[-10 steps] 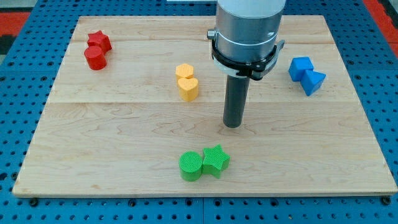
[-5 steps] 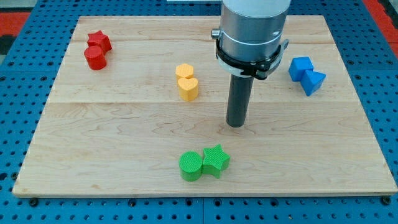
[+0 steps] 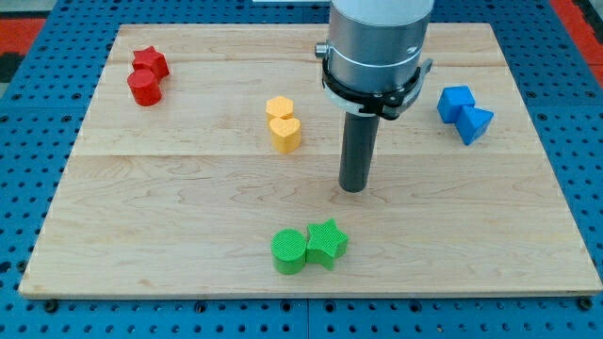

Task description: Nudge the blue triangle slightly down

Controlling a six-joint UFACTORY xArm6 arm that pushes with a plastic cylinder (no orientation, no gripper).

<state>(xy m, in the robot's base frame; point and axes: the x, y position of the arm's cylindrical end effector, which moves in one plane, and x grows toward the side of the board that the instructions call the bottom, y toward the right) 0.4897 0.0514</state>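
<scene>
My tip (image 3: 353,188) has no claw to open or shut, and it touches nothing. The blue triangle (image 3: 476,123) sits up and right of it, touching 1 blue block (image 3: 455,101), so I must go above it

Bare board between my tip (image 3: 352,189) and blue triangle (image 3: 475,123) at right; blue cube (image 3: 455,102) touches its upper left.

single view, high and angled down, close over the whole wooden board (image 3: 188,198)
</scene>
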